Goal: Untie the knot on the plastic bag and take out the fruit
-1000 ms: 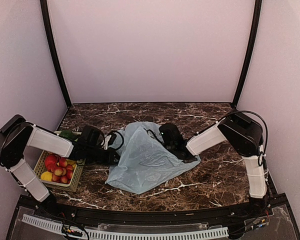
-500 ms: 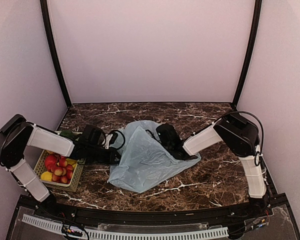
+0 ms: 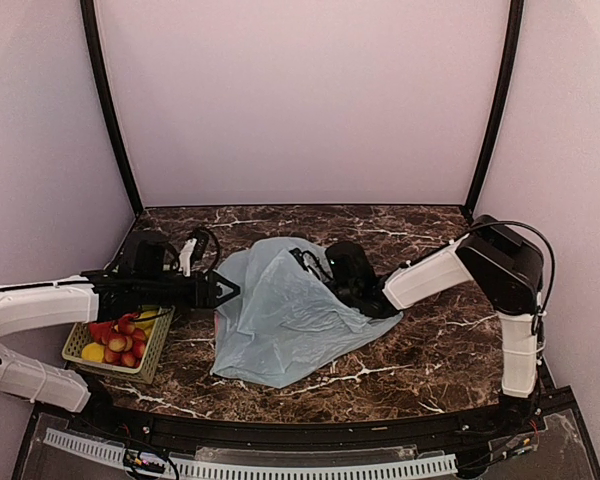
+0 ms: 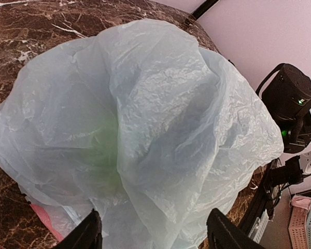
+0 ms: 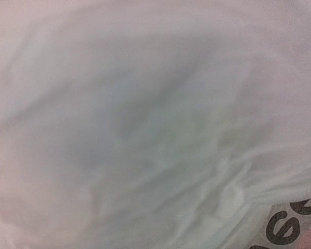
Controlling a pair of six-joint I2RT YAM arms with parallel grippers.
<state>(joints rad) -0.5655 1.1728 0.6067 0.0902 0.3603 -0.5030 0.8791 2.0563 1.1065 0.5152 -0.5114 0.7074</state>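
The pale blue-green plastic bag (image 3: 285, 325) lies slumped in the middle of the marble table. My left gripper (image 3: 230, 291) hangs just off its left edge. In the left wrist view that gripper (image 4: 154, 222) is open, with its two dark fingertips (image 4: 91, 233) wide apart and the crinkled plastic bag (image 4: 160, 119) right ahead. A green tint of fruit (image 4: 101, 153) shows through the film. My right gripper (image 3: 352, 290) is pressed into the bag's upper right side. Its wrist view is filled with blurred plastic (image 5: 145, 129), so its fingers are hidden. The knot is not visible.
A woven basket (image 3: 155, 352) with small red and yellow fruit stands at the left, partly under my left forearm. A dark print (image 5: 293, 218) marks the bag near the right wrist camera. Pink walls and black posts enclose the table.
My left gripper has let go of the bag, opened, and risen above the table. The bag's left side has slumped. The right gripper stays pressed on the bag.
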